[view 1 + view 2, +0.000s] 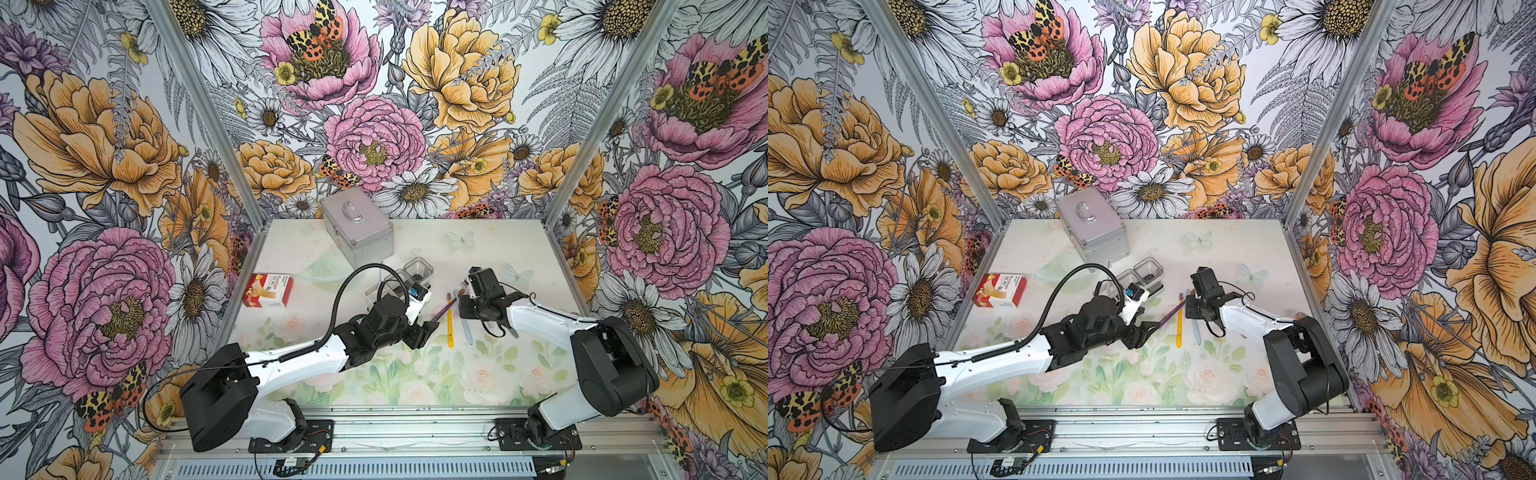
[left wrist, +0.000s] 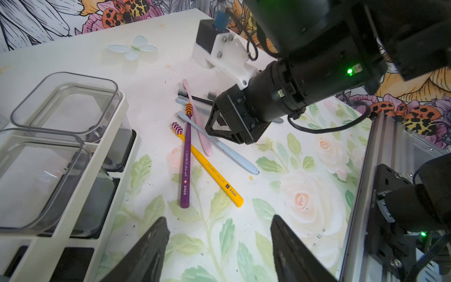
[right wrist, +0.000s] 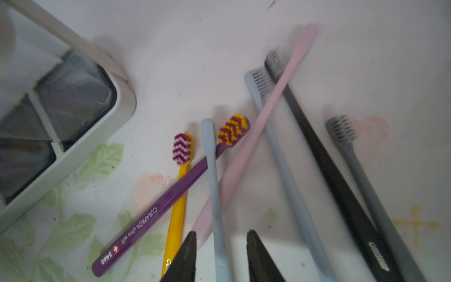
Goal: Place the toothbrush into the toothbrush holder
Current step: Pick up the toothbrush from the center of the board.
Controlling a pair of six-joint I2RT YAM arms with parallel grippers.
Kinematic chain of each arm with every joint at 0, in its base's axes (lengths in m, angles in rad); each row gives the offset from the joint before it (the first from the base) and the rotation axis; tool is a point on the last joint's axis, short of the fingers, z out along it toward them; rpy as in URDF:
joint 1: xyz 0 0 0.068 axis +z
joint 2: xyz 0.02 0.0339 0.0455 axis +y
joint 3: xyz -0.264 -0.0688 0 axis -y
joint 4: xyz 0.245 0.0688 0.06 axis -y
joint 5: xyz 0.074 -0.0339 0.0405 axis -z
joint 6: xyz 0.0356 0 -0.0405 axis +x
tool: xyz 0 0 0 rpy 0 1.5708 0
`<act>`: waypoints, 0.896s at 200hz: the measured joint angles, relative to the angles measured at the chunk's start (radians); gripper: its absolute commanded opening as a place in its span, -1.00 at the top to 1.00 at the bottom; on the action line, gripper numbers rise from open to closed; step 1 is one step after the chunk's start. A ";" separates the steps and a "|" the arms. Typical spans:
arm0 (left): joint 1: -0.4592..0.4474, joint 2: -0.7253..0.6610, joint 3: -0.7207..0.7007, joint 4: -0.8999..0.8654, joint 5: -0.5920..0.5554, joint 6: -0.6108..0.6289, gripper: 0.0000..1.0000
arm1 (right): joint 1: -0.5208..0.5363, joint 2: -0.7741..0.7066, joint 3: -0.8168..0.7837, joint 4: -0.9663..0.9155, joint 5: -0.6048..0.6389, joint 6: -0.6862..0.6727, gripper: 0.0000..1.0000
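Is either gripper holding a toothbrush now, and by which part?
Nothing held yet. The right gripper straddles the handle of the light blue toothbrush with gaps on both sides; the left gripper is open and empty.

The purple toothbrush (image 2: 185,168), centre of the left wrist view, reads "CURAPROX ultra soft", a white cross, "5460"; the crossing yellow toothbrush (image 2: 217,174) repeats those words and number.

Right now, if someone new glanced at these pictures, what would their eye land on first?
The loud floral wallpaper covering the walls comes first. Then the heap of crossed toothbrushes mid-table, beside the toothbrush holder, whose clear cups look empty. The right gripper hangs low over the heap, jaws astride a pale blue toothbrush.
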 measured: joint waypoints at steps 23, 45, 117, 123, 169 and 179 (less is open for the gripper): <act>0.009 -0.003 -0.012 0.001 0.004 -0.006 -0.37 | 0.016 0.019 -0.018 -0.001 -0.010 0.001 0.28; 0.023 -0.014 -0.021 0.008 0.006 -0.011 -0.37 | 0.019 0.041 -0.018 0.000 -0.018 0.002 0.29; 0.045 -0.018 -0.027 0.027 0.042 -0.035 -0.37 | 0.024 0.088 0.017 0.008 -0.010 0.024 1.00; 0.046 -0.018 -0.029 0.029 0.043 -0.035 -0.37 | 0.025 0.088 0.017 0.008 -0.010 0.025 1.00; 0.071 -0.016 -0.027 0.019 0.053 -0.075 -0.38 | 0.036 0.022 0.009 -0.012 -0.037 0.023 1.00; 0.092 -0.013 -0.019 0.007 0.060 -0.100 -0.38 | 0.039 -0.016 0.006 -0.015 -0.054 0.023 1.00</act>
